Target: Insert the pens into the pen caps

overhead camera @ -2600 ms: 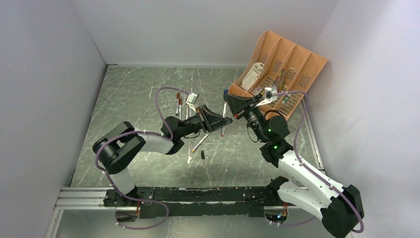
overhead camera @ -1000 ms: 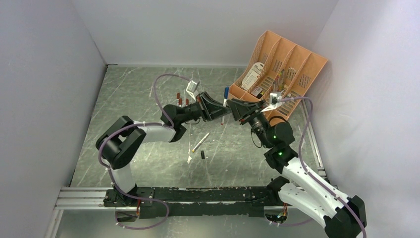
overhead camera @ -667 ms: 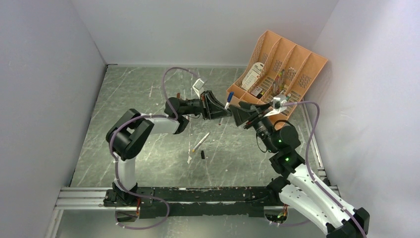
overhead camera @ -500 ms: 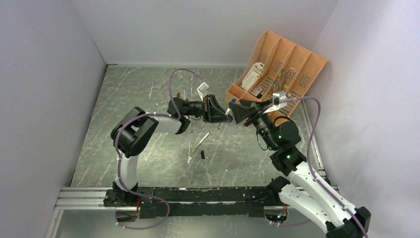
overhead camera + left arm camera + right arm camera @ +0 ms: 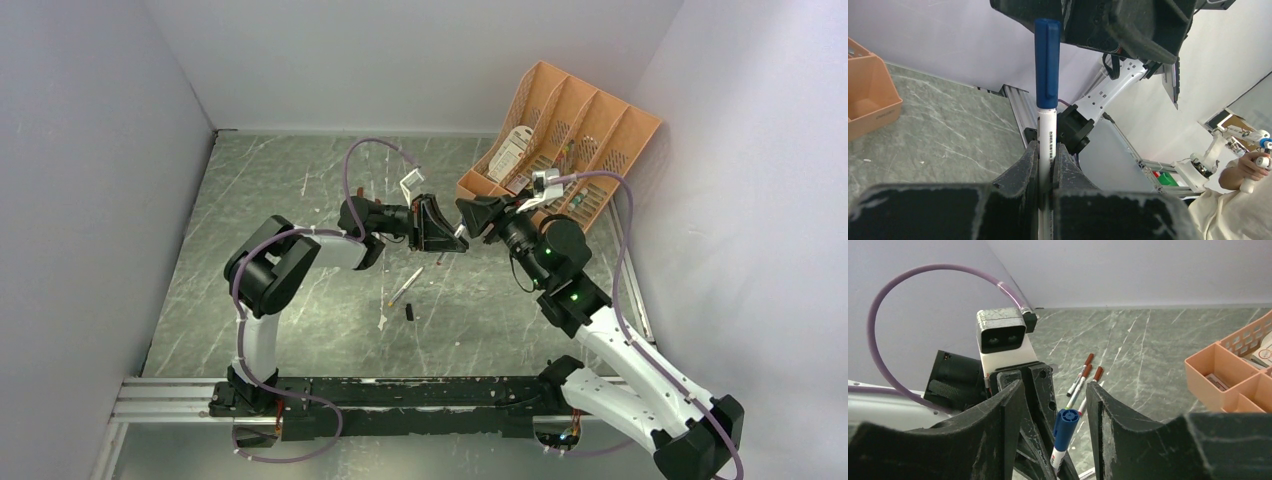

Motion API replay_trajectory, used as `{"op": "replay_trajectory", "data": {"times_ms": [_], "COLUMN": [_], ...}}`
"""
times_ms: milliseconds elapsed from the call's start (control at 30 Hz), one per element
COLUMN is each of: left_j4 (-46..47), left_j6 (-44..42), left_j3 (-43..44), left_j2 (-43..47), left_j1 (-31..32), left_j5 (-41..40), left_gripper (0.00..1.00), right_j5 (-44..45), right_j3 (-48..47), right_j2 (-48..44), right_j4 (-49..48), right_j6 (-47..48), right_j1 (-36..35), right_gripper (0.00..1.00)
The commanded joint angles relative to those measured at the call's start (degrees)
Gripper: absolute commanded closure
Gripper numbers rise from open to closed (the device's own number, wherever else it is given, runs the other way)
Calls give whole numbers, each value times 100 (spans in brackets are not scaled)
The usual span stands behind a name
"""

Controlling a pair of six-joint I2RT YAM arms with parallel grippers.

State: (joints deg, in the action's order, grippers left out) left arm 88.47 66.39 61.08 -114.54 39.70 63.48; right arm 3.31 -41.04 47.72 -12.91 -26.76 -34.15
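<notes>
Near the orange slotted plastic tray (image 5: 598, 128), our left gripper (image 5: 1047, 156) clamps a thin white pen (image 5: 1047, 131), its long axis pointing into our right gripper (image 5: 1055, 392), whose jaws stand parted around the pen's stubby blue cap (image 5: 1046, 61).

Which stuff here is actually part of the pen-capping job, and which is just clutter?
Job: pen clamped in the left hand; blue cap on its end; right hand, open around that cap; loose pen; dark cap; red-tipped pens.

Lying about: orange tray and the odds and ends in its slots.
</notes>
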Motion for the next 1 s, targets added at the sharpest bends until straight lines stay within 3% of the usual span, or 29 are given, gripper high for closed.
{"op": "replay_trajectory", "data": {"times_ms": [0, 267, 400, 433, 700, 967], "left_j4": [1505, 1505, 1499, 1496, 1501, 1459], "left_j6": [-87, -81, -89, -83, -70, 112], "left_j3": [75, 121, 140, 141, 326, 1245], "left_j2": [252, 238, 274, 274, 342, 297], "left_j1": [-6, -11, -6, -6, -8, -48], "left_j5": [60, -55, -56, -62, -124, -105], "left_gripper": [93, 93, 93, 93, 93, 93], "right_j5": [-70, -323, -390, -397, -738, -1435], "right_j3": [29, 118, 157, 166, 351, 945], "right_j2": [-76, 14, 76, 83, 224, 449], "right_j4": [58, 88, 58, 60, 287, 74], "right_j6": [-55, -121, -177, -191, -337, -862], "right_j1": [31, 31, 31, 31, 31, 23], "right_gripper": [53, 72, 98, 100, 100, 100]}}
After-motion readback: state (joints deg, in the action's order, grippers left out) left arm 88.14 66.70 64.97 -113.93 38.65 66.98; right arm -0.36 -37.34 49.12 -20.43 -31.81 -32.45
